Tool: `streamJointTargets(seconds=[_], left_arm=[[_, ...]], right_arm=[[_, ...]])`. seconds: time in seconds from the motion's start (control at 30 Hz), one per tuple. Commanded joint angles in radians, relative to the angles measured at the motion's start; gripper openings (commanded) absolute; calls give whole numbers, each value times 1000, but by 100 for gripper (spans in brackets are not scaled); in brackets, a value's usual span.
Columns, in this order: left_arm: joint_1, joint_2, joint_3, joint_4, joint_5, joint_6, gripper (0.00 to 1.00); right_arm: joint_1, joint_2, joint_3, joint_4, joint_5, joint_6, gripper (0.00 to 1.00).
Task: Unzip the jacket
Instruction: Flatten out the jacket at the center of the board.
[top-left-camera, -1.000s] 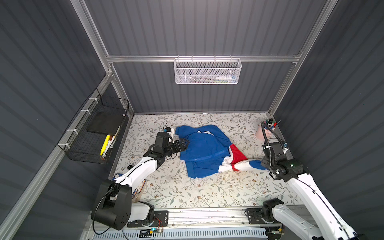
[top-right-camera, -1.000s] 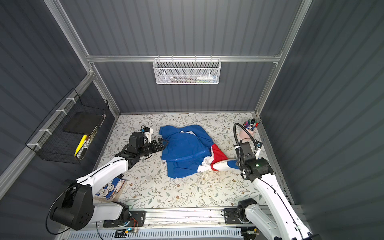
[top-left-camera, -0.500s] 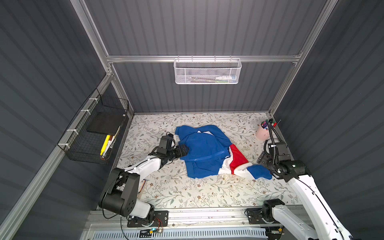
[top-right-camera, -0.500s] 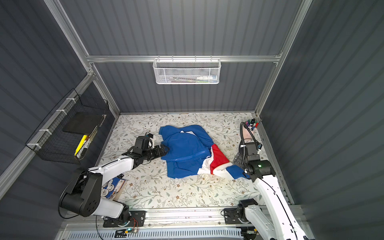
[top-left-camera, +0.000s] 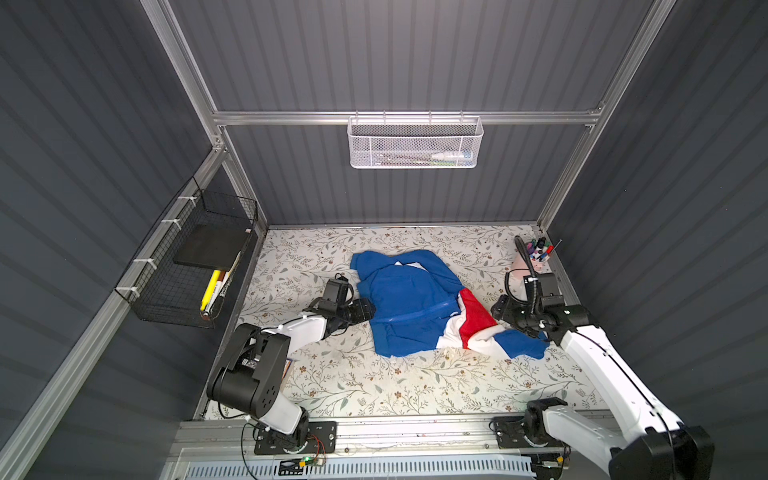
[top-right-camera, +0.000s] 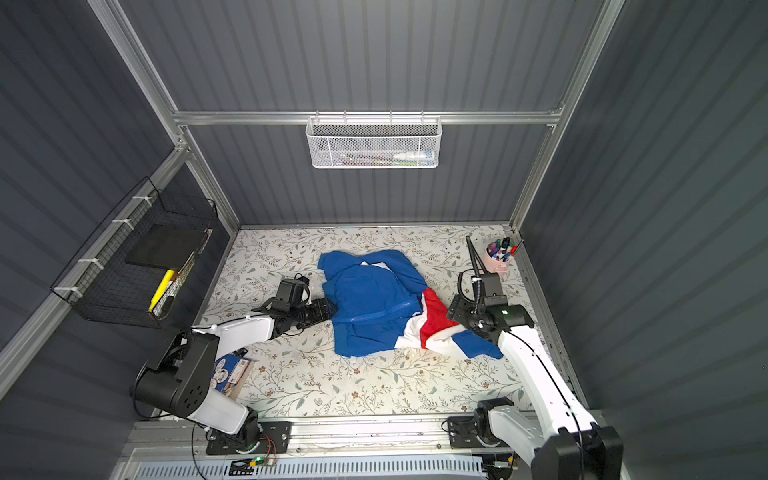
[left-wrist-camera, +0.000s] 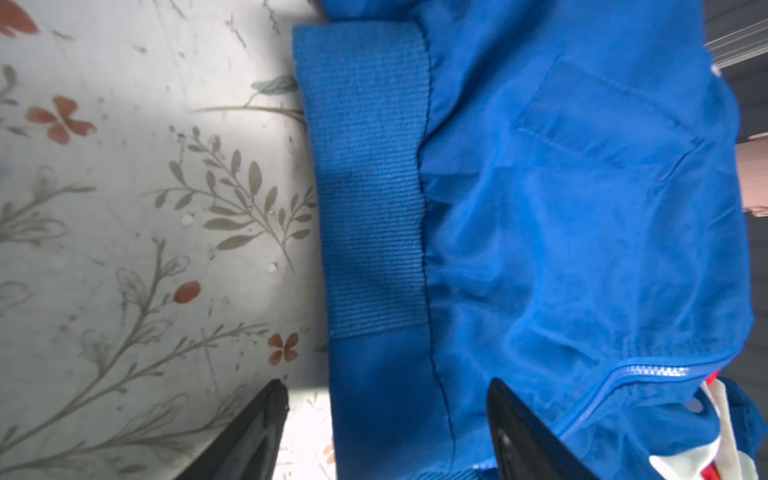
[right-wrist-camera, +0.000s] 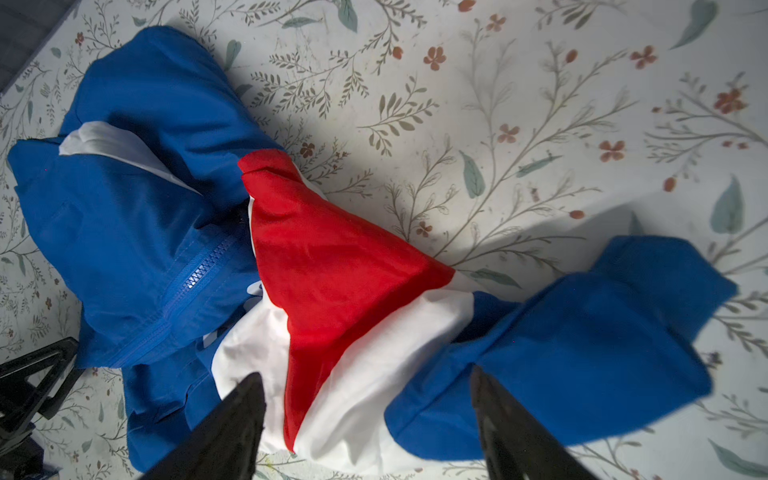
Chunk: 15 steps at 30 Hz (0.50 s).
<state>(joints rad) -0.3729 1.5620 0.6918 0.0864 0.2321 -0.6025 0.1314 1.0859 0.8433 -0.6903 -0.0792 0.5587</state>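
Centrally, the jacket (top-left-camera: 409, 305) (top-right-camera: 372, 305) is lying crumpled on the floral table (top-left-camera: 374, 386), its royal-blue body taking up the middle of the surface. Its zipper (top-left-camera: 415, 316) (right-wrist-camera: 195, 282) is running as a paler blue line across the body from about 9 o'clock toward 3 o'clock, and the teeth are looking meshed along the stretch that is showing. A sleeve (top-left-camera: 478, 328) (right-wrist-camera: 357, 282) banded in red, white and blue is trailing away at the jacket's 4 o'clock.

At the jacket's 9 o'clock the left gripper (top-left-camera: 368, 311) (left-wrist-camera: 386, 388) is sitting low against the ribbed hem (left-wrist-camera: 370, 187). Its fingers (left-wrist-camera: 257, 424) are standing apart, one over bare table and one over blue fabric, straddling the hem edge without pinching it.

At 3 o'clock the right gripper (top-left-camera: 500, 308) (right-wrist-camera: 365, 380) is hovering just beside the red band. Its fingers (right-wrist-camera: 237, 419) are spread wide above the sleeve and are gripping nothing.

Farther out, a pen cup (top-left-camera: 536, 261) is standing near the table's corner at 2 o'clock. A black wire basket (top-left-camera: 166, 291) is hanging on the side wall at 9 o'clock, and a white mesh basket (top-left-camera: 415, 143) is hanging on the back wall at 12 o'clock.
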Motion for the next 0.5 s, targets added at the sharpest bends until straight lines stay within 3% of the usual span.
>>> streamJointTargets(seconds=[0.0,0.17,0.27,0.37,0.47], left_arm=[[-11,31,-13,46,25,-22,76],[-14,54,-7,60,25,-24,71],[-15,68,-7,71,32,-29,62],[-17,64,-8,73,32,-30,46],[-17,48,1,53,6,-31,21]], right_arm=[[-4,104,81,56,-66,-74,79],[-2,304,218,7,-89,-83,79],[-3,358,241,44,-113,-79,79],[2,422,280,60,-123,-99,78],[25,499,341,60,-124,-152,80]])
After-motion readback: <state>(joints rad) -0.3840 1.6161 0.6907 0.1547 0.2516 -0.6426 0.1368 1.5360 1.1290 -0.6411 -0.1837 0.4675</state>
